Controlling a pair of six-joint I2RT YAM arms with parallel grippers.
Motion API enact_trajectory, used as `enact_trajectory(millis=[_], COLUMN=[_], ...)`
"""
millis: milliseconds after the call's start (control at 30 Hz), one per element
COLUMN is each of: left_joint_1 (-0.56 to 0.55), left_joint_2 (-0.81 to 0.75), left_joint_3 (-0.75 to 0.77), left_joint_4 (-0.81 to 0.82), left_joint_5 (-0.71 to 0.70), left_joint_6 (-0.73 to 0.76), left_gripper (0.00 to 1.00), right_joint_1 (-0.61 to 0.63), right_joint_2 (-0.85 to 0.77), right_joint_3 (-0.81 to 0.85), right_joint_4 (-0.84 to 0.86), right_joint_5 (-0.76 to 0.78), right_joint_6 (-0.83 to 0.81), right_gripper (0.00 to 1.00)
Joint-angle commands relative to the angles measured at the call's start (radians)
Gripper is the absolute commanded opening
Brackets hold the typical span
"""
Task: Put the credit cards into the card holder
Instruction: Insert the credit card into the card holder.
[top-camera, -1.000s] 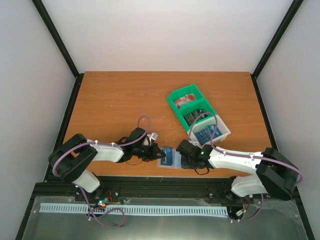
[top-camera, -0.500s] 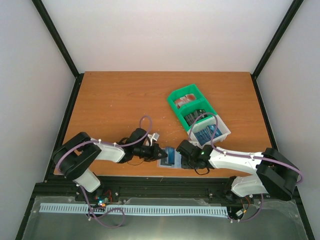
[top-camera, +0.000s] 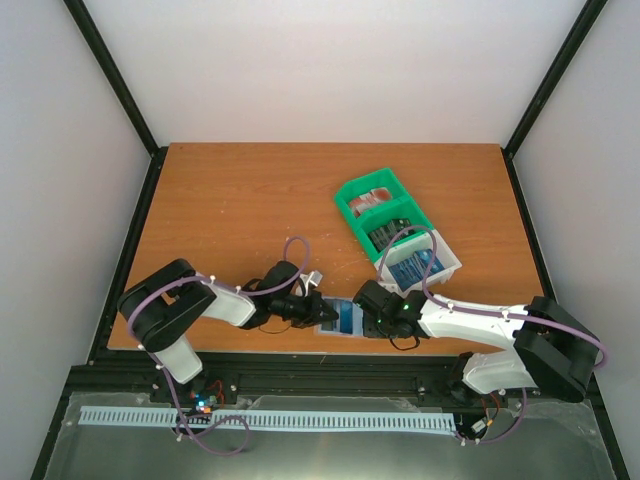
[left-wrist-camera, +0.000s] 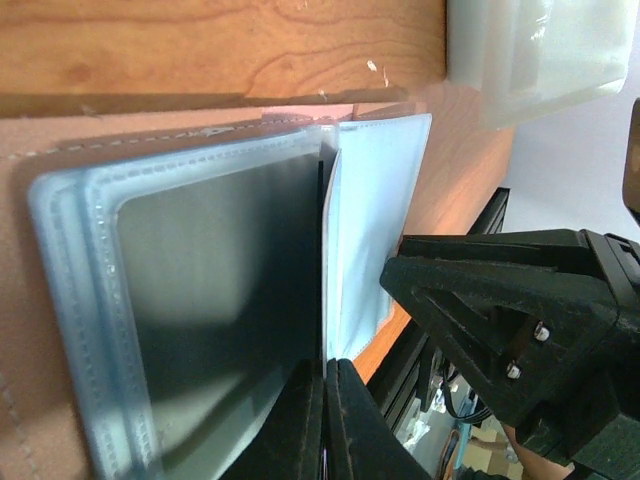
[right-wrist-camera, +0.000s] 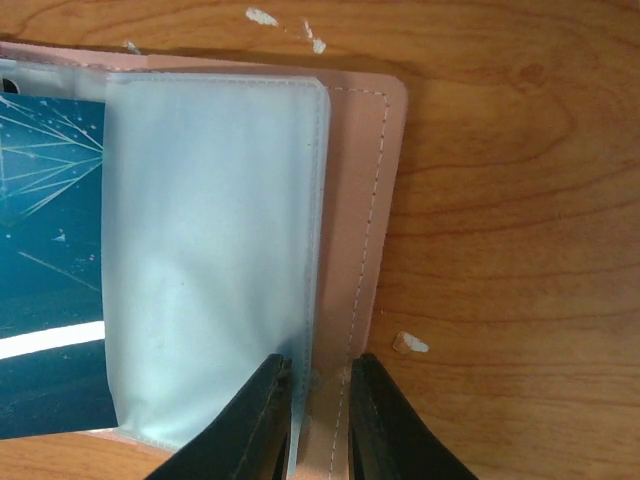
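Wooden bench (top-camera: 250, 200), white walls | one holder (top-camera: 340, 320) lying open at near edge | green and white trays holding cards (top-camera: 412, 265) | left pincer (left-wrist-camera: 325, 415) pinching a dark card (left-wrist-camera: 215, 300) | right pincer (right-wrist-camera: 318, 415) pressing on holder near its edge

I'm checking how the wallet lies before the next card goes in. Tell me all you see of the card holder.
The card holder lies open and flat at the table's near edge. It is tan-pink with stitched edges and clear plastic sleeves inside. The right tool presses on it near its edge, and the left tool is shut on a dark card at a sleeve.
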Motion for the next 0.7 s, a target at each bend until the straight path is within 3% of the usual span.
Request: enact_trajectory(millis=[0,300,667], left_joint_1=[-0.019,-0.026,-0.050], left_joint_2=[0.016,0.034,0.108], left_joint_3=[-0.024,-0.023,0.036], left_joint_4=[0.061,0.097,0.093], left_joint_5=[-0.038,-0.057,0.018], left_joint_6=[-0.046,-0.088,-0.046], left_gripper=[0.01,0.01,0.03], right_joint_1=[0.007,0.007,0.007], right_joint_2=[0.028,0.028,0.021], right_joint_3=[-0.046,-0.048,-0.049], right_joint_4=[-0.014,-0.011,-0.011], right_joint_5=[-0.030,-0.032,-0.030], right_joint_6=[0.016,0.017,0.016], right_gripper=[0.18,0.18,0.18])
